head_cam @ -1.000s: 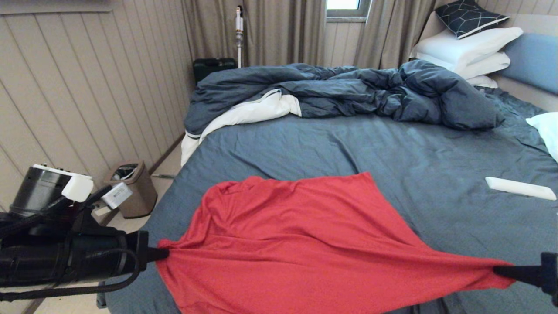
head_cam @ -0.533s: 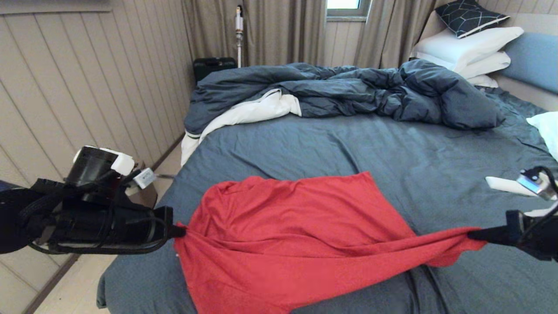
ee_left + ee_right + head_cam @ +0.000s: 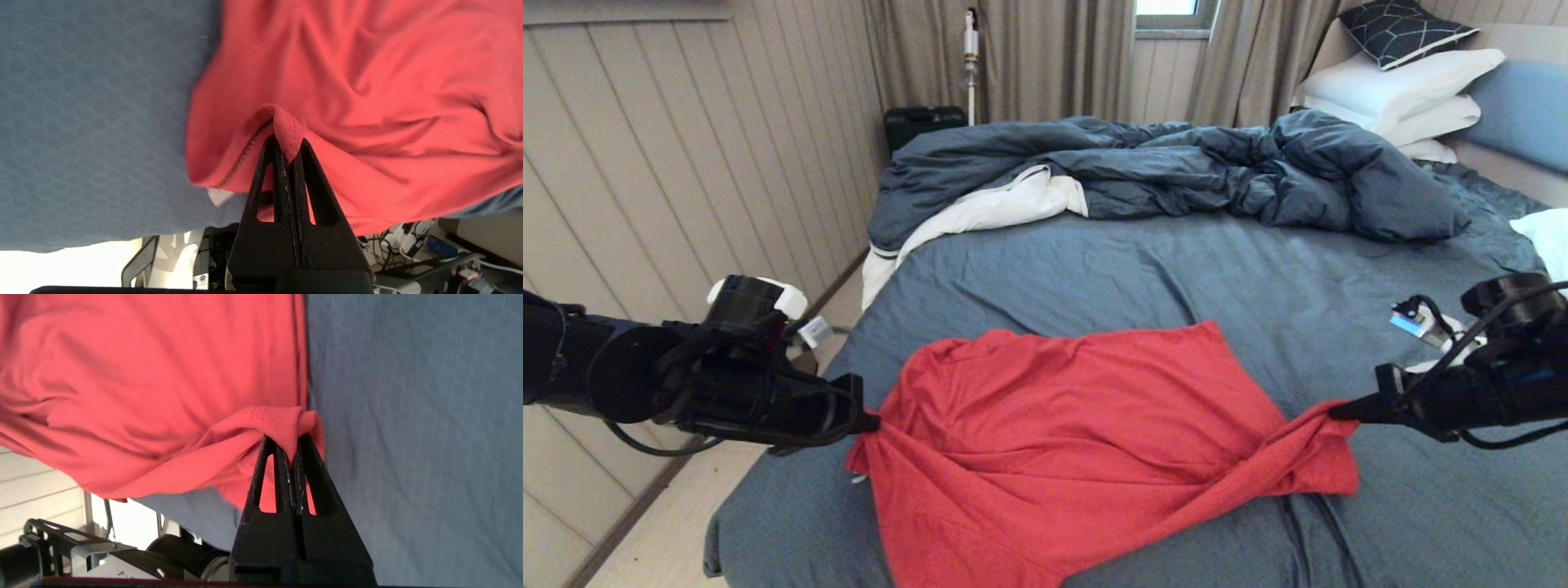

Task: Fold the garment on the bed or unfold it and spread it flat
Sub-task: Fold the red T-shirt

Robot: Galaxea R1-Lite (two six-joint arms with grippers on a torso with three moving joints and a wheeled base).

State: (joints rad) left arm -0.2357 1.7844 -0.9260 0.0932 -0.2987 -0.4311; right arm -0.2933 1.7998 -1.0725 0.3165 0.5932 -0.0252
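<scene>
The large bright red short-sleeved T-shirt of thin jersey (image 3: 1086,441) lay on the near part of the wide bed with the blue-grey fitted sheet (image 3: 1160,269), its near edge running out of the head view. The left gripper (image 3: 872,422) was clamped on a bunched bit of fabric at the shirt's left edge, its jaws pressed tight on a small red fold beside a dark stitched seam in the left wrist view (image 3: 288,139). The right gripper (image 3: 1338,412) was likewise clenched on a gathered corner at the shirt's right edge (image 3: 286,428), with the cloth twisted into a rope-like ridge behind it. With both edges held and the far half lying flat, the step in hand looked like a fold carrying the near part of the shirt over the far part; the next move would call for both arms to travel evenly toward the rumpled dark blue duvet (image 3: 1176,175), keeping the held edge taut, then letting go with the right gripper first and the left after. No print showed on the visible side, the sleeves and collar were hard to tell among the wrinkles, and a white object beside the right arm was mostly hidden.
</scene>
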